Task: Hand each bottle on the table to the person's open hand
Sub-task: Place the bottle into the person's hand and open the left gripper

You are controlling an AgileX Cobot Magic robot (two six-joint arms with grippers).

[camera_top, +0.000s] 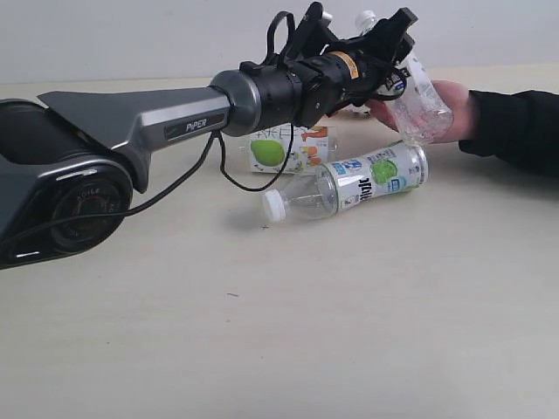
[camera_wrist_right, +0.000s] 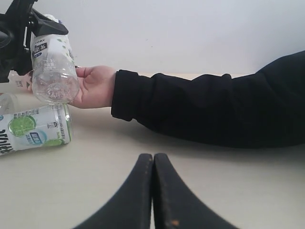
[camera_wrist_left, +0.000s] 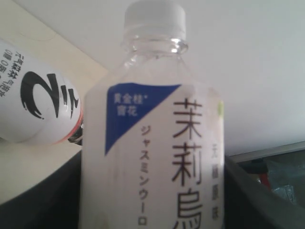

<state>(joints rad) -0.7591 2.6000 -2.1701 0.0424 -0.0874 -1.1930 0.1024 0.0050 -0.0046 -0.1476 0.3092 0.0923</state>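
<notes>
Bottles counted: four.
1. Blue-white bottle: raised off the bench, cap up and tilted, clamped in the left claw. Its base is at the palm of the person's open hand; contact cannot be confirmed.
2. Lime-label bottle: lying on its side on the bench, near the hand.
3. Apple-label bottle: behind the lime one, partly hidden by the arm.
4. Black-script bottle: seen clearly only from the left wrist, just beside the held bottle.

Claws: two. The right claw has its fingers pressed together, holding nothing.

Hands: one, in a black sleeve.

The bench is pale beige with faint grain and a few dark specks. A plain white wall stands behind.
</notes>
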